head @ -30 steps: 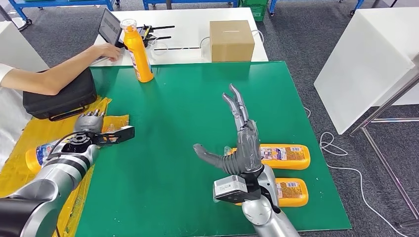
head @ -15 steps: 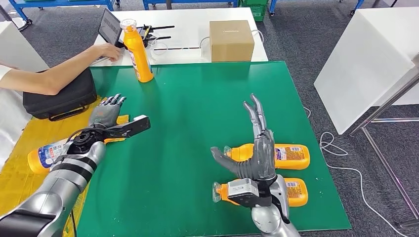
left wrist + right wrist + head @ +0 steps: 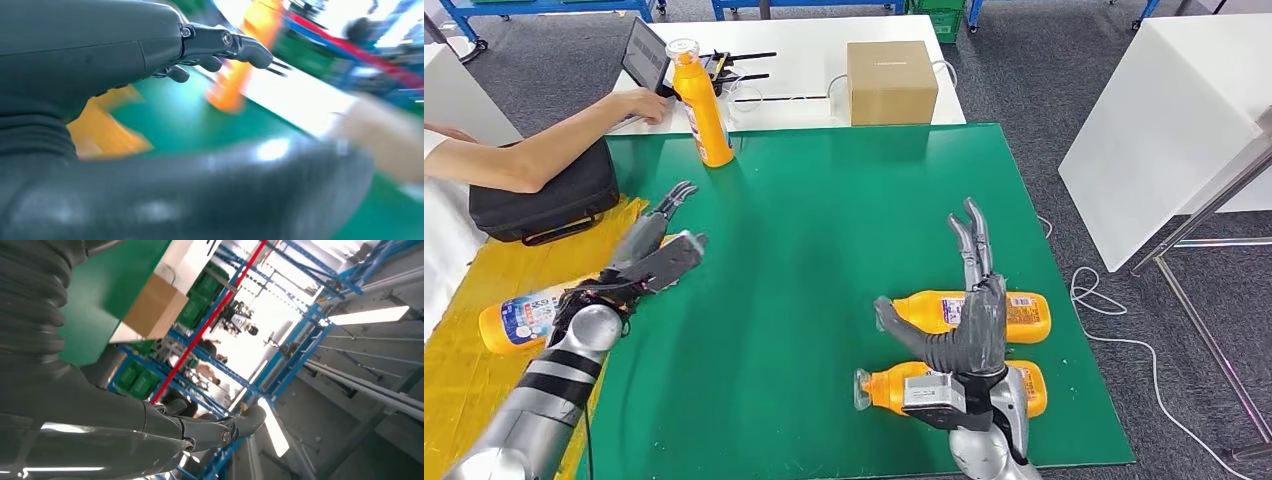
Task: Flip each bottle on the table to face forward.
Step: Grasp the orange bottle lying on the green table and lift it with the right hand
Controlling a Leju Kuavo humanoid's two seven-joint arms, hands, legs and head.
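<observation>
Left hand moved fwd, right hand moved right, right hand [image 3: 969, 320] fingers spread, partly hiding two lying bottles [image 3: 1024, 312], left hand [image 3: 656, 250] open, wrist view blurred

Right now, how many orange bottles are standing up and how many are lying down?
Standing bottle: 1
Lying bottles on the green mat: 2
Lying bottle on the yellow sheet: 1
Total: 4 bottles
</observation>
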